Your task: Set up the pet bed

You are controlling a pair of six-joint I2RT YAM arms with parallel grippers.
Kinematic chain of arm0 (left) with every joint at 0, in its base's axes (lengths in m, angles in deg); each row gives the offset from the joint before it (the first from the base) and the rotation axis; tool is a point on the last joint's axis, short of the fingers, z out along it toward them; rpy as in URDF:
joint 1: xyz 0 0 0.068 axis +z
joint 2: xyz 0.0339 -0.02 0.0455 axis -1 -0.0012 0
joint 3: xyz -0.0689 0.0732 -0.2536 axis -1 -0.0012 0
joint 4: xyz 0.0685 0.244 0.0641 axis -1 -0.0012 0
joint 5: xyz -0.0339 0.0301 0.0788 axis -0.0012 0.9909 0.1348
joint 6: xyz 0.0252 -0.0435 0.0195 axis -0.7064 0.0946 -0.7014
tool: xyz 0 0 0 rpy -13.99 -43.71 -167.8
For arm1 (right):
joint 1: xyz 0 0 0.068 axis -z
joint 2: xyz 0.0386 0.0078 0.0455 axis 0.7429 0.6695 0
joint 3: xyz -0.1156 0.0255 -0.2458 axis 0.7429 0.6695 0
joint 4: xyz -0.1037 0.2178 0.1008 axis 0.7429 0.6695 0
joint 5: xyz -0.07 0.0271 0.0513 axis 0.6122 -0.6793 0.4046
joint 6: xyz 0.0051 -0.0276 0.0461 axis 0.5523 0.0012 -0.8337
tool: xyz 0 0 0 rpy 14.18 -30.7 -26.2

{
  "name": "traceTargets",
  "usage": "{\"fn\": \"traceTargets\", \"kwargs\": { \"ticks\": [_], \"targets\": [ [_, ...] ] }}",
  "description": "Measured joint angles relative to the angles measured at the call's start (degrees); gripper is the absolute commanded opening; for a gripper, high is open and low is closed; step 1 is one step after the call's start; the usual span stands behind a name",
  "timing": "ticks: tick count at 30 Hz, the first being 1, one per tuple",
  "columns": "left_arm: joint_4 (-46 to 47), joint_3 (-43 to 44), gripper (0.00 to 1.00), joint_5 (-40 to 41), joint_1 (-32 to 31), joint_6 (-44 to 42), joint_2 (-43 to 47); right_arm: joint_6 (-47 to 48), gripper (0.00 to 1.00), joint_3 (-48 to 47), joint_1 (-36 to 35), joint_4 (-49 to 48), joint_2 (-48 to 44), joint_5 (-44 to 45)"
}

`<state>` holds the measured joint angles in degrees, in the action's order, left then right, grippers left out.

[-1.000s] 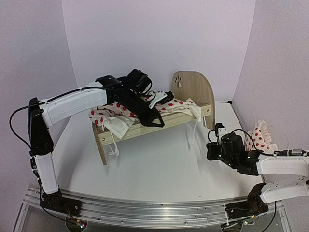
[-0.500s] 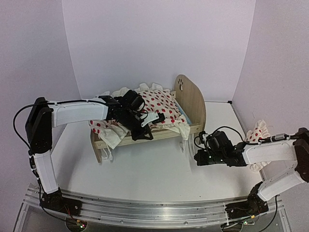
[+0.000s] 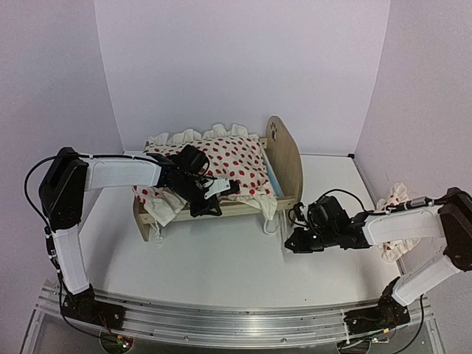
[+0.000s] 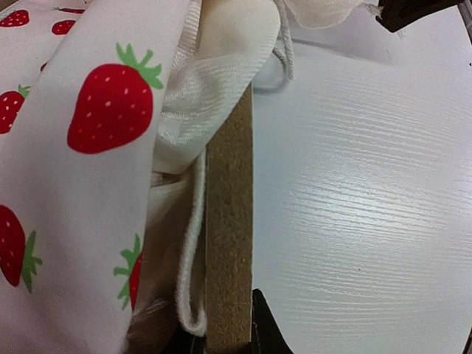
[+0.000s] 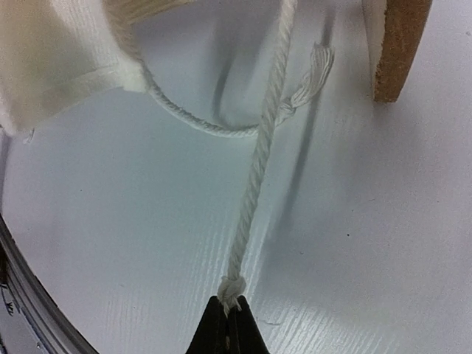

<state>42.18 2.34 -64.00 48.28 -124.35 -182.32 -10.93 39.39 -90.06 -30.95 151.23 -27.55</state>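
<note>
The pet bed (image 3: 286,151), light wood with a paw-print headboard, stands mid-table with its headboard turned edge-on toward the right. A cream strawberry-print duvet (image 3: 221,158) lies spread over it. My left gripper (image 3: 212,200) is at the bed's near side, shut on the wooden side rail (image 4: 228,221); the left wrist view shows my left gripper (image 4: 228,343) clamped on the rail's edge with the duvet (image 4: 81,147) hanging beside it. My right gripper (image 3: 293,241) sits low by the headboard leg. In the right wrist view my right gripper (image 5: 228,313) is shut on the knotted end of a white cord (image 5: 254,192).
A small red-dotted ruffled pillow (image 3: 394,206) lies at the right edge behind my right arm. A bed leg (image 5: 398,51) stands just beyond the cord. White walls close in the table at the back and both sides.
The bed has swung and settled lower and to the left, its headboard now edge-on. My left arm came down with it. My right gripper slid left toward the headboard leg.
</note>
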Motion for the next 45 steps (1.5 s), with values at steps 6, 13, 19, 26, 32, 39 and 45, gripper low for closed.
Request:
{"fn": "traceTargets", "kwargs": {
  "ticks": [6, 13, 19, 26, 32, 39, 45],
  "targets": [
    [0.5, 0.0, 0.35, -2.1, 0.8, -0.6, -0.4, -1.4, 0.00, -4.5, 0.0, 1.6, 3.5, -4.3],
    [2.2, 0.6, 0.65, -9.8, 1.7, -1.7, 0.7, -6.3, 0.00, -8.3, 0.0, 5.3, 4.3, -9.0],
    [6.3, -3.1, 0.60, -15.4, 1.1, -0.4, 10.2, -13.6, 0.00, -8.4, 0.3, 7.2, 4.1, -12.5],
    [21.9, -17.4, 0.52, -16.5, -10.5, 11.0, 21.2, -19.8, 0.00, -8.1, 0.4, 11.2, 0.6, -15.7],
    [40.3, -24.4, 0.57, -14.4, -16.2, 29.3, 7.0, -21.6, 0.00, -6.5, 0.4, 12.9, 0.1, -18.3],
    [58.6, -26.7, 0.60, -8.5, -20.6, 40.9, -3.6, -24.6, 0.00, -6.4, 0.3, 12.4, 0.1, -19.8],
    [66.4, -24.3, 0.57, -5.6, -23.5, 48.0, -9.0, -27.6, 0.00, -5.0, 0.3, 10.9, 0.1, -19.2]
  ]
}}
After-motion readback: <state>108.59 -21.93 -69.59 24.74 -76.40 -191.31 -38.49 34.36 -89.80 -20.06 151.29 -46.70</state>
